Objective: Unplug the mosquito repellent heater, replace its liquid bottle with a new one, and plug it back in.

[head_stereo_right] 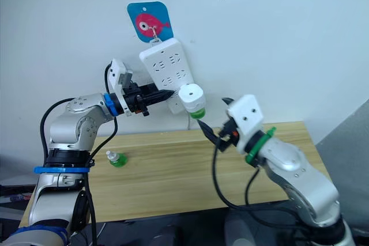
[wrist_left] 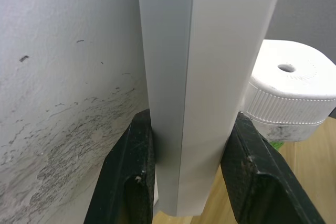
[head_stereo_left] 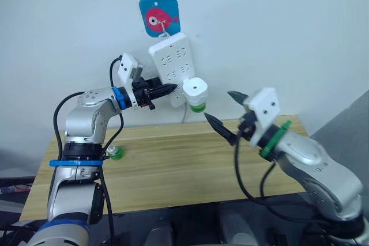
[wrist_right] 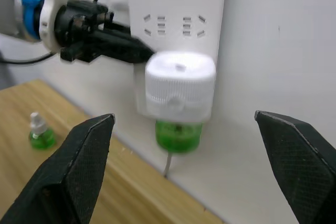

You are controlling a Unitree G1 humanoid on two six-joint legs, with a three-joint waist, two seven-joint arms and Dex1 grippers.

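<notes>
Both grippers are up: your left gripper (head_stereo_left: 171,89) clamps the power strip's (head_stereo_left: 170,61) edge; right gripper (head_stereo_left: 226,113), jaws apart, faces the plugged-in mosquito repellent heater (head_stereo_left: 195,90).

Wood table (head_stereo_left: 190,165) w/ small green bottle (head_stereo_left: 115,152), left side.

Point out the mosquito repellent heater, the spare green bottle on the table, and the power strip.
mosquito repellent heater (wrist_right: 180,90): right wrist view, front of white cap.
spare green bottle (head_stereo_right: 117,159): right eye view, green body.
power strip (head_stereo_left: 170,57): left eye view, socket face.
</notes>
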